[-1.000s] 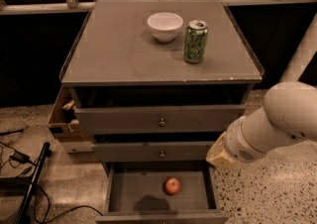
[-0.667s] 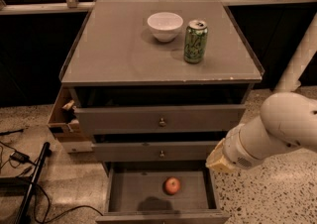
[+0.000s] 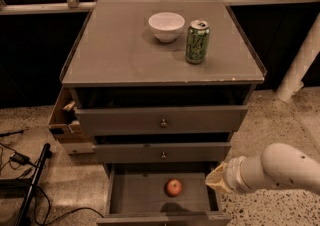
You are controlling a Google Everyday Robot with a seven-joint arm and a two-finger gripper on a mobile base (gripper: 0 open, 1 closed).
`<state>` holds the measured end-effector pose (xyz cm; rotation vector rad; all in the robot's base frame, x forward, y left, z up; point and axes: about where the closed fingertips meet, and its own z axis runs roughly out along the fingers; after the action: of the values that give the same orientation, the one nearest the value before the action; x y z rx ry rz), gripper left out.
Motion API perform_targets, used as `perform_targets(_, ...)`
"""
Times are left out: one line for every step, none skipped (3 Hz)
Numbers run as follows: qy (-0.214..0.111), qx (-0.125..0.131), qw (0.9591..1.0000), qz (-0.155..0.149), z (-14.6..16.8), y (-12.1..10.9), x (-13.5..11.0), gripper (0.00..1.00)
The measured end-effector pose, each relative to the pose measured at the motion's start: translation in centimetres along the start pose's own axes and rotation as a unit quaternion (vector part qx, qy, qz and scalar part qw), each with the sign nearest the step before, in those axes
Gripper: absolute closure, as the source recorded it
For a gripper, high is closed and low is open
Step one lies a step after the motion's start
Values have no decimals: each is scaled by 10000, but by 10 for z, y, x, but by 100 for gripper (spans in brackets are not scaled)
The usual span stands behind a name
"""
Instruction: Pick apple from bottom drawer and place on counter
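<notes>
Sunk lower than a second ago, reaching in from the lower right on a white arm (image 3: 280,170), with the claw (image 3: 216,180) just beside the right wall of the open bottom drawer (image 3: 135,195); cannot tell whether wide or narrow. Near the apple (image 3: 173,187) but apart from it, lying alone on the drawer floor, right of middle. Up on the surface (image 3: 115,50): white bowl (image 3: 166,25) and upright green can (image 3: 197,41) just to its right. Against the cabinet's left side, an open cardboard box (image 3: 62,120), contents unclear.
</notes>
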<state>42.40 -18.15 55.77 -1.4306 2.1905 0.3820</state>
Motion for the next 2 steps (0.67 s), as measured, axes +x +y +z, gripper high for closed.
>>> perform_targets(-487, 385, 9975, 353, 45, -39, 33, 100)
perform_targets(-650, 118, 9958, 627, 88, -28, 52, 100)
